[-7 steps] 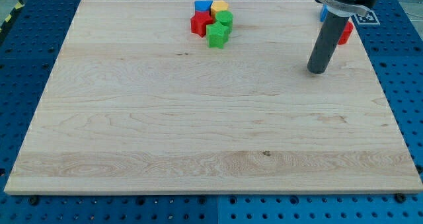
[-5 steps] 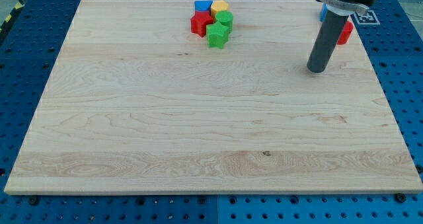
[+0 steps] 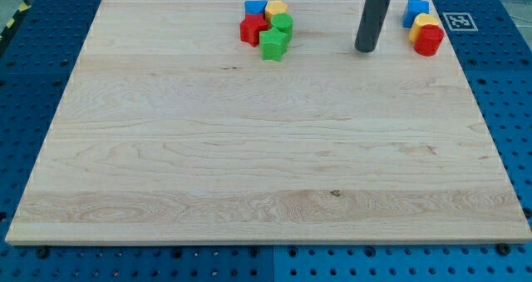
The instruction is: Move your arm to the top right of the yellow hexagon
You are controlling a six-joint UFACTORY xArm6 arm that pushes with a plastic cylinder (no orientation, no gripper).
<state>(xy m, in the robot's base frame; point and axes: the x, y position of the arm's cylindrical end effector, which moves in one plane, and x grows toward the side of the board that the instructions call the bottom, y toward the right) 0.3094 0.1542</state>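
A yellow hexagon (image 3: 276, 10) sits near the board's top edge in a tight cluster with a blue block (image 3: 255, 7), a red star (image 3: 252, 28), a green block (image 3: 283, 24) and a green star (image 3: 273, 43). My tip (image 3: 365, 49) rests on the board to the right of this cluster and a little lower than the yellow hexagon. It touches no block. The rod rises out of the view's top.
Near the top right corner stand a blue block (image 3: 416, 11), a yellow block (image 3: 425, 24) and a red block (image 3: 430, 41), close together, to the right of my tip. The wooden board (image 3: 249, 149) lies on a blue perforated table.
My tip has moved up and to the left, away from the right-hand blocks and closer to the cluster with the yellow hexagon. No block has moved.
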